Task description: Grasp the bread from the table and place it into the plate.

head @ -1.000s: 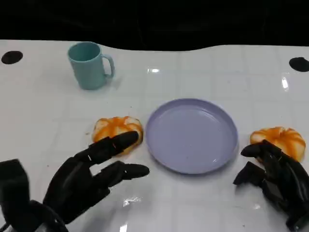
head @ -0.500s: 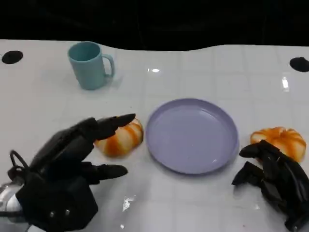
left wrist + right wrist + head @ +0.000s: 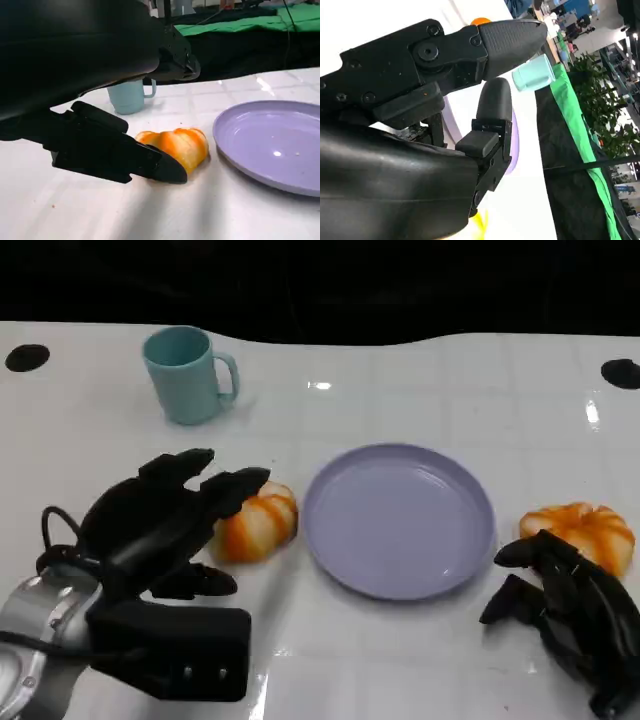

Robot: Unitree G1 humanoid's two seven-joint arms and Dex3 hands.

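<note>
Two breads lie on the table point(image 3: 420, 660), one on each side of the plate point(image 3: 398, 520). The left bread point(image 3: 256, 522) sits just off the plate's left rim; the right bread point(image 3: 580, 530) is near the table's right edge, a little apart from the rim. You have bare table in front of the plate and between it and the cup point(image 3: 185, 374), which stands toward the far left corner.

Your left hand point(image 3: 170, 515) is open, its fingers spread over the left bread. From the head you cannot tell contact; the left wrist view shows a lower fingertip point(image 3: 167, 170) right against the bread point(image 3: 177, 146), with the upper fingers above it, nothing gripped. That view also shows the cup point(image 3: 129, 96) behind the bread and the plate point(image 3: 272, 142) beside it.

Your right hand point(image 3: 560, 605) rests by the right bread with fingers loosely curled, holding nothing.

Compared with half a second ago, your left hand has moved forward and turned over the bread; the right hand has stayed put.
</note>
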